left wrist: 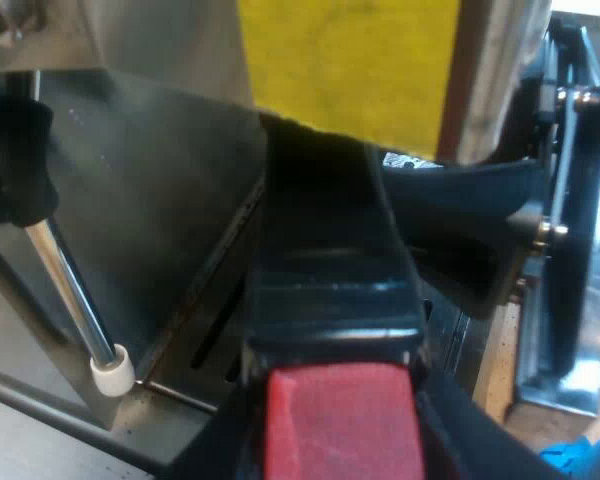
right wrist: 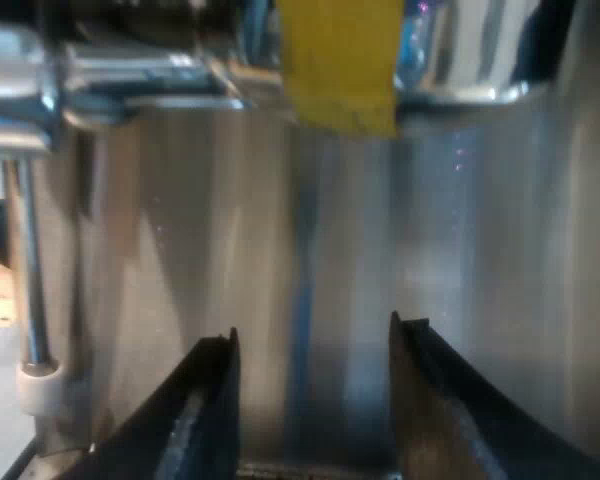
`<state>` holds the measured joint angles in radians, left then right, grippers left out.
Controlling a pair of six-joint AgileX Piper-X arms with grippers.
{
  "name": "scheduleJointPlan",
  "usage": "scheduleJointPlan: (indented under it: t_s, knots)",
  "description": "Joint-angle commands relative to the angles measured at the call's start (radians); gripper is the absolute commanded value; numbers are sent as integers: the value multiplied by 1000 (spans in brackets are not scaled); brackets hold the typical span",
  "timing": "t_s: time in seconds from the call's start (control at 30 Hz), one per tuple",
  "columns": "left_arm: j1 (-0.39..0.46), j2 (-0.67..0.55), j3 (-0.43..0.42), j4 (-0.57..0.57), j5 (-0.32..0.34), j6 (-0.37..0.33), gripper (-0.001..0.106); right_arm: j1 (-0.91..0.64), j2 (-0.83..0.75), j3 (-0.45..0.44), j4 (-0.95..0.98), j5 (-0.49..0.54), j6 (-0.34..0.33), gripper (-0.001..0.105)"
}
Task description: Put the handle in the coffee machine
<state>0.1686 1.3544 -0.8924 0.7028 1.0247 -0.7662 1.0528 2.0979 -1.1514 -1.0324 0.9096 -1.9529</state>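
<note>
The holder's dark handle [left wrist: 330, 270] runs from under a yellow tape patch [left wrist: 350, 70] on the espresso machine toward me, and its red end [left wrist: 340, 420] is nearest. My left gripper [left wrist: 340, 455] is shut on the handle close to the red end, with a black finger [left wrist: 480, 440] showing beside it. The holder's metal head is hidden under the machine's front. My right gripper [right wrist: 315, 345] stands open before the machine's steel front panel [right wrist: 500, 250], with nothing between its fingers [right wrist: 205, 400].
A steam wand [left wrist: 75, 300] with a white tip [left wrist: 112, 372] hangs beside the handle over the slotted drip tray [left wrist: 205, 345]; the same wand [right wrist: 25, 270] shows near my right gripper. A black knob [left wrist: 10, 165] sits above the wand. Something blue [left wrist: 590, 455] lies beside the machine.
</note>
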Motion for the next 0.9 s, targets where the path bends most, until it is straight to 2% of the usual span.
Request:
scheduleJointPlan:
  t_s: [0.03,0.2,0.33,0.83,0.9]
  knots:
    - [-3,-33,-32,-57,207,-5,0,-29,9,-36,-30,5,-12,38]
    - [-3,-33,-32,-57,207,-5,0,-65,9,-80,-41,-35,-13,38]
    - [-3,-33,-32,-57,207,-10,0,-70,9,-98,-71,-35,-67,38]
    - [-3,-33,-32,-57,207,-12,0,-70,9,-103,-265,-39,-162,37]
    - [-3,-33,-32,-57,189,-12,0,-70,7,-103,-275,-33,-174,37]
